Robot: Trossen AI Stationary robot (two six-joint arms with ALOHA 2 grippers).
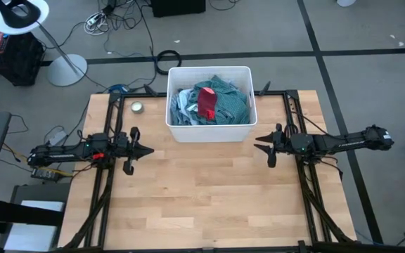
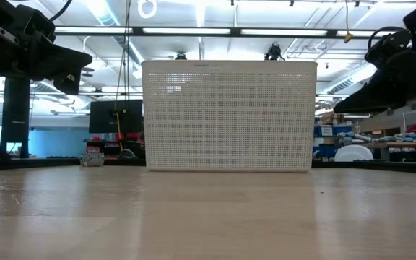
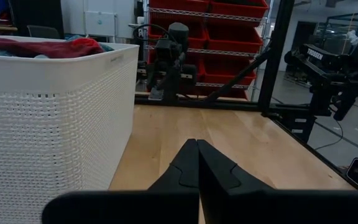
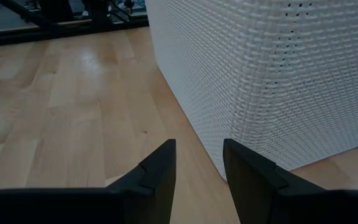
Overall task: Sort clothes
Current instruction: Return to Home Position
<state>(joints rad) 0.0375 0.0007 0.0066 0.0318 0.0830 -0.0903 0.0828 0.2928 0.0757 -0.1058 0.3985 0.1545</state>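
We see the left gripper (image 1: 149, 150) pinched fully together and empty above the table's (image 1: 202, 204) left side, and the right gripper (image 1: 259, 143) on the right side, empty, its fingers a narrow gap apart. The clothes (image 1: 227, 105), a red piece (image 1: 207, 102) on top, lie heaped in the white bin (image 1: 209, 133) at the far middle, beyond both grippers and touching neither. A small round object (image 1: 138, 107) sits left of the bin.

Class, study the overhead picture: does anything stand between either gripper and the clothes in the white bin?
Only the bin's own wall. The clothes lie heaped inside it, open from above. The left gripper, shut, and the right gripper, open, hover near its front corners.
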